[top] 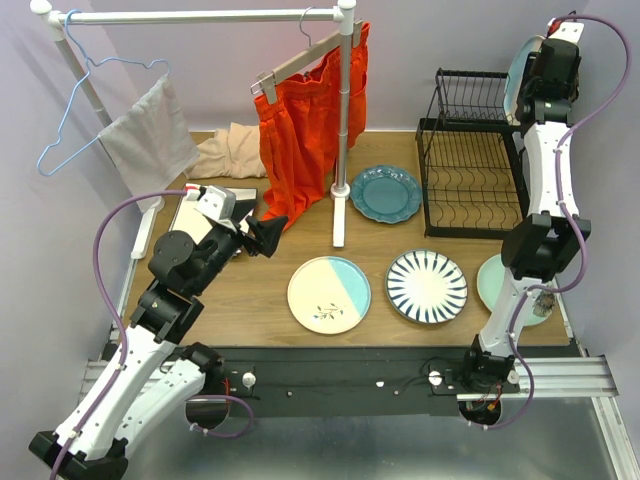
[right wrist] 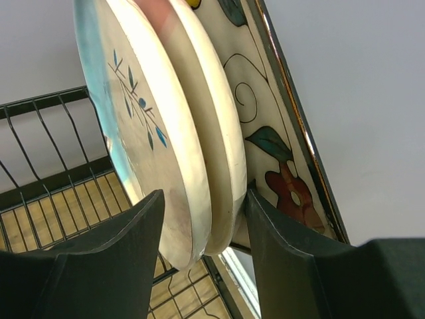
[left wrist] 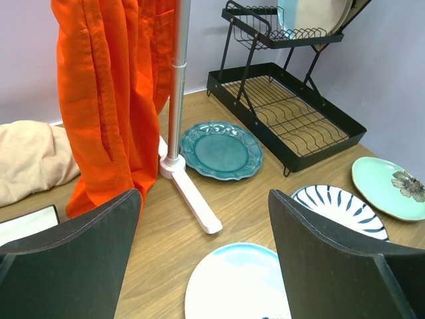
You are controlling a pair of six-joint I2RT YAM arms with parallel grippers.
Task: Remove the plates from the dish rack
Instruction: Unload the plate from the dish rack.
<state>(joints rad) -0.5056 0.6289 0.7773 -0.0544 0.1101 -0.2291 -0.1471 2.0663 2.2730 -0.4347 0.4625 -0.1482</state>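
- We work on a wooden bench (top: 260,310) set against pale lilac walls.
- A white clothes rail (top: 200,16) spans the far left. Its post and foot stand mid-bench, between the left arm and the dish rack (top: 470,190).
- An orange garment (top: 300,125) hangs from the rail beside the post. A blue wire hanger (top: 65,125) and a grey cloth (top: 150,140) hang at the left end. A beige cloth (top: 232,152) lies on the bench behind them.
- The black dish rack sits at the far right of the bench.
- Four plates lie flat on the bench:
  - The teal plate (top: 386,193) lies between the rail's foot and the rack.
  - The cream and light-blue plate (top: 329,294) and the blue-striped plate (top: 427,286) lie side by side nearer the front.
  - The pale mint plate (left wrist: 388,187) lies to their right, partly hidden by the right arm in the top view.
- Three plates stand on edge at the right end of the rack's upper shelf: a blue-rimmed round plate (right wrist: 139,133), a pink and cream round plate (right wrist: 212,133) and a square flowered plate (right wrist: 279,153).
- The right fingers (right wrist: 113,266) straddle both round plates; the square plate stands outside the gap. We cannot tell whether they press on the plates.
- The left fingers (left wrist: 80,266) are spread wide, hold nothing and point toward the rail's foot.
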